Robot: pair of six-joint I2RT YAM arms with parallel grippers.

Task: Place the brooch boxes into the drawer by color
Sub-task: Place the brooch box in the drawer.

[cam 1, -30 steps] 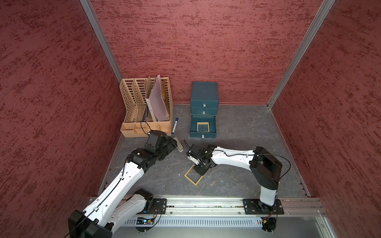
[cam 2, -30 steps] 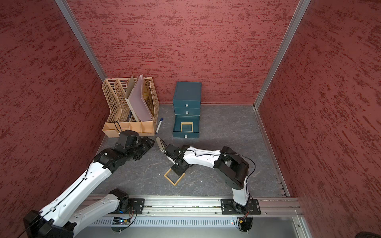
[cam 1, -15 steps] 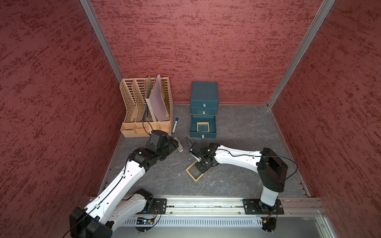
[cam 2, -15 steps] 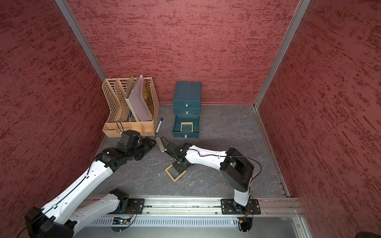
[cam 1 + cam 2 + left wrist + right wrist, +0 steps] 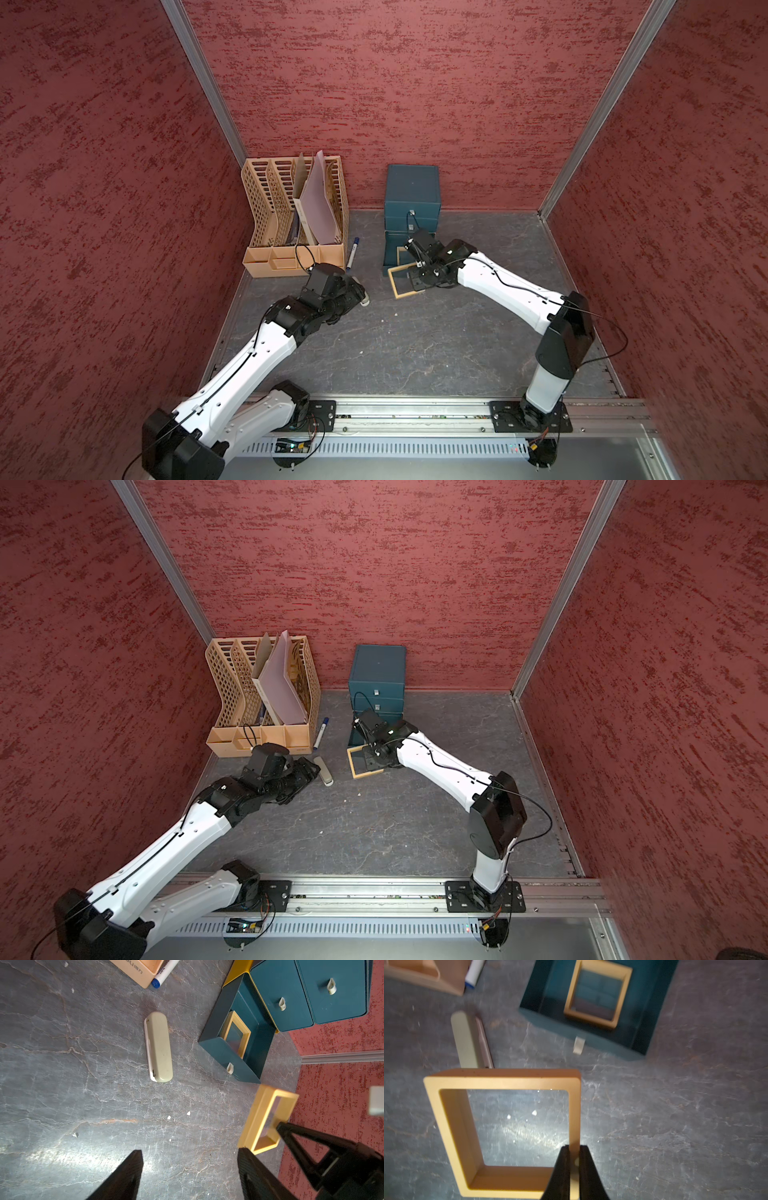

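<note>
Gripping tan box (image 5: pixel 502 1080) rim, R end effector (image 5: pixel 572 1147) | L end effector (image 5: pixel 189 1151) open, empty | btm drawer (image 5: pixel 220 1051) open

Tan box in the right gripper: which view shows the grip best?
Right wrist: the tan box fills the frame, with the right gripper pinching its rim. Left wrist shows the box obliquely. In both top views it is small, half under the gripper.
</note>
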